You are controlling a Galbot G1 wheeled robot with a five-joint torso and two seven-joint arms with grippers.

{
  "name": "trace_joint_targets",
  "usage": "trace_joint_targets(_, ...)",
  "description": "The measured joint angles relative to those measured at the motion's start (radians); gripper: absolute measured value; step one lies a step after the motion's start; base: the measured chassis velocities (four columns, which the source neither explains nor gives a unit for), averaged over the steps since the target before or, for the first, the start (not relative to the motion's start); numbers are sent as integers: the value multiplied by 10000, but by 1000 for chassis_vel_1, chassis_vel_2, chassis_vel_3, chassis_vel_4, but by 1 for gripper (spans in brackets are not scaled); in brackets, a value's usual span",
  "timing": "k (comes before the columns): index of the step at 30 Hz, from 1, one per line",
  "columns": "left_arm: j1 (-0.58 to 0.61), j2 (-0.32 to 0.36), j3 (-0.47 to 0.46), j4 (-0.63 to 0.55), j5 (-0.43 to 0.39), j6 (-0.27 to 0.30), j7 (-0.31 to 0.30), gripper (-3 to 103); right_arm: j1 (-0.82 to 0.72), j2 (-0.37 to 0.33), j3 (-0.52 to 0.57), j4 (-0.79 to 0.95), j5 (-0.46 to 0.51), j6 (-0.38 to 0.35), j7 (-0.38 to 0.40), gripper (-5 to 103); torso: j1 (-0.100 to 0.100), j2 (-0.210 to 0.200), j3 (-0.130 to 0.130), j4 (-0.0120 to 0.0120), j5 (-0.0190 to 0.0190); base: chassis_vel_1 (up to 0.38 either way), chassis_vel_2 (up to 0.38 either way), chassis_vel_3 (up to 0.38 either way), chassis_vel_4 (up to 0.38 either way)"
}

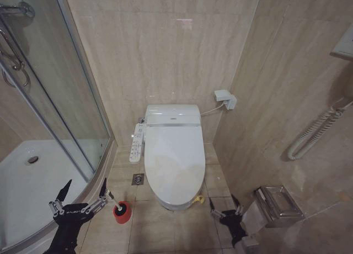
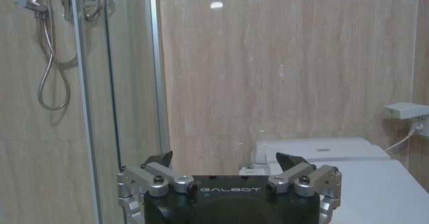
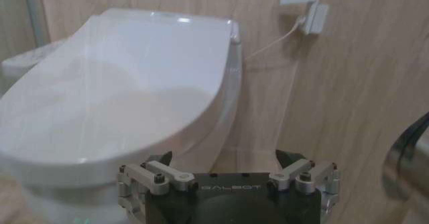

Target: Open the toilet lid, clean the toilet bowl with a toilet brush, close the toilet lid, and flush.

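The toilet lid (image 1: 174, 165) lay shut at centre. The left gripper (image 1: 81, 194) hovered at 7 o'clock, jaws spread wide, beside the toilet brush (image 1: 121, 210). The right gripper (image 1: 226, 205), at 5 o'clock, was also spread

Glossy white plastic toilet lid (image 1: 174, 160) is down flat over the white ceramic toilet bowl (image 1: 175, 204), so there is no way into the basin from above. White button panel arm (image 1: 137, 143) juts along the bowl's left flank and narrows that side. Left floor strip runs between the bowl and the curved glass shower screen (image 1: 66, 99); the small round red brush holder (image 1: 122, 212) sits in it. Left gripper (image 1: 83, 196), jaws spread, hangs just beside that holder. Right strip is tighter: beige tiled wall (image 1: 276, 127), chrome paper holder (image 1: 278, 204). Right gripper (image 1: 226, 207), jaws apart, sits in it near the lid's front rim.
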Motion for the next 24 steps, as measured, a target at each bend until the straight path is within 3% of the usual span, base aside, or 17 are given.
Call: trace_joint_targets(24, 0, 0, 0, 0, 0, 0, 0, 100, 1510, -503, -1289, -1828, -171, -210, 146, 100, 0, -1, 0, 0, 0, 0, 0, 0, 0)
